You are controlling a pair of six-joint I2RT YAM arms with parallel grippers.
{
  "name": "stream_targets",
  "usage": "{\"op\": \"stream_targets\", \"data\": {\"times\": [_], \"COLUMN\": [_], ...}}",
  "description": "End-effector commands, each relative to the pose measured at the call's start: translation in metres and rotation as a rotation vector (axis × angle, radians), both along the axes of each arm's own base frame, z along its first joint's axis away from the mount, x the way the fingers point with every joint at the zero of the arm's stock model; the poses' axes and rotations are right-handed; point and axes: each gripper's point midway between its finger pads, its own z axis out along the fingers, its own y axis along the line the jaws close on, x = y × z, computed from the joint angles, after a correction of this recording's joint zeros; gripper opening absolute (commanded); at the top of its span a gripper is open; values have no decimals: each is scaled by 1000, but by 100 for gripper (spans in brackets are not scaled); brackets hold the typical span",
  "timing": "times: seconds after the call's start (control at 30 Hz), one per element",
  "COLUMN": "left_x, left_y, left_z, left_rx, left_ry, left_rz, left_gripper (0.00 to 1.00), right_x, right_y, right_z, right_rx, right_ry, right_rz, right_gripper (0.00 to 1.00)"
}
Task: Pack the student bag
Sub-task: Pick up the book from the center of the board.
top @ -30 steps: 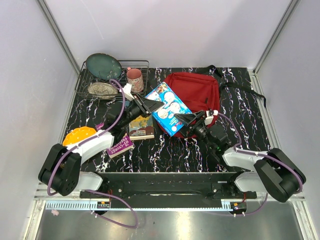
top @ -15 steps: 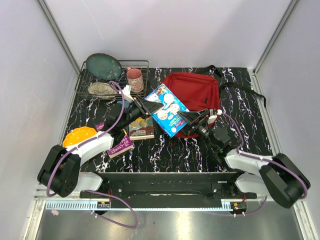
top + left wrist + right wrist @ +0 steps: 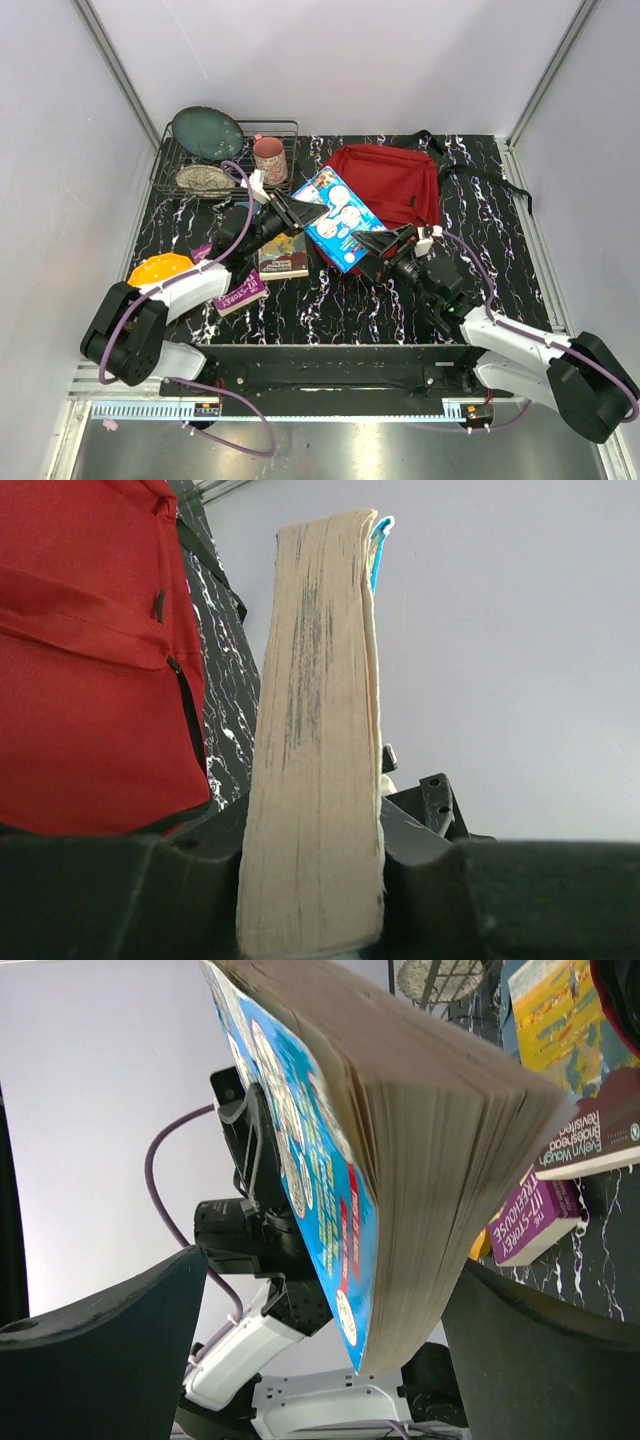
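Observation:
The student bag (image 3: 392,183) is red and lies flat at the back middle of the table; its red fabric also shows in the left wrist view (image 3: 90,660). My left gripper (image 3: 296,212) is shut on the edge of a thick blue-covered book (image 3: 337,217) and holds it tilted above the table just left of the bag. In the left wrist view the book's page edge (image 3: 320,730) is clamped in that gripper (image 3: 310,890). My right gripper (image 3: 375,244) is open, its jaws wide apart around the book's near corner (image 3: 400,1190).
A wire rack (image 3: 285,128) at the back left holds a green plate (image 3: 207,132), a speckled bowl (image 3: 204,179) and a pink mug (image 3: 269,157). A brown-yellow book (image 3: 284,255), a purple book (image 3: 238,291) and an orange object (image 3: 160,270) lie front left. Black bag straps (image 3: 490,178) trail right.
The right forearm has swung lower and its gripper has shifted slightly about the book's near corner. The left gripper still holds the book in nearly the same place.

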Motion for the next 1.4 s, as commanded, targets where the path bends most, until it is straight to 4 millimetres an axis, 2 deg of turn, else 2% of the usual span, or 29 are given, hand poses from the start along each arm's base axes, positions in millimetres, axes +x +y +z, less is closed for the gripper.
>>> {"op": "stream_targets", "data": {"times": [0.0, 0.03, 0.07, 0.2, 0.23, 0.3, 0.33, 0.4, 0.5, 0.53, 0.57, 0.6, 0.67, 0.7, 0.73, 0.83, 0.9, 0.93, 1.13, 1.37], "left_x": [6, 6, 6, 4, 5, 2, 1, -3, -8, -8, -8, -9, -9, -9, -9, -10, -11, -12, -17, -29], "left_y": [2, 1, 0, -2, -2, -3, -3, -3, 0, 2, 3, 4, 5, 5, 5, 4, 3, 3, -2, -12], "left_z": [75, 74, 76, 74, 73, 72, 71, 69, 64, 57, 53, 54, 46, 46, 43, 40, 37, 37, 32, 26], "left_rx": [-141, -140, -142, -163, -163, -162, -161, -149, -122, -102, -89, -73, -50, -47, -43, -32, -28, -28, -36, -53], "left_ry": [-199, -195, -201, -189, -185, -182, -179, -168, -165, -143, -138, -152, -132, -133, -122, -115, -107, -108, -89, -70], "left_rz": [17, 14, 5, -8, -10, -22, -27, -39, -33, -24, -16, -12, -3, -4, -4, -13, -21, -25, -56, -92], "left_gripper": [0, 0, 0, 0, 0, 0, 0, 0, 0, 0, 0, 0, 0, 0, 0, 0, 0, 0, 0, 0], "right_x": [-5, -5, -5, -2, -2, 7, 9, 14, 15, 16, 14, 14, 12, 12, 12, 12, 9, 10, 7, 12], "right_y": [5, 5, 6, 18, 16, 9, 5, -1, -8, -7, -8, -8, -11, -14, -16, -22, -25, -25, -19, -10], "right_z": [9, 17, 16, 30, 40, 39, 45, 48, 64, 61, 70, 69, 73, 73, 73, 69, 74, 75, 89, 89], "right_rx": [23, 44, 46, 75, 111, 126, 145, 130, 106, 77, 77, 56, 58, 55, 51, 22, 6, -2, -9, -8], "right_ry": [-5, -33, -30, -71, -103, -115, -141, -181, -257, -253, -271, -276, -292, -296, -296, -297, -320, -326, -377, -392], "right_rz": [5, 3, 3, 37, 27, -37, -64, -118, -159, -161, -160, -165, -173, -182, -191, -220, -226, -229, -203, -188], "right_gripper": [98, 98, 98, 98, 98, 95, 94, 92, 88, 85, 82, 73, 65, 54, 52, 54, 55, 60, 62, 60]}}
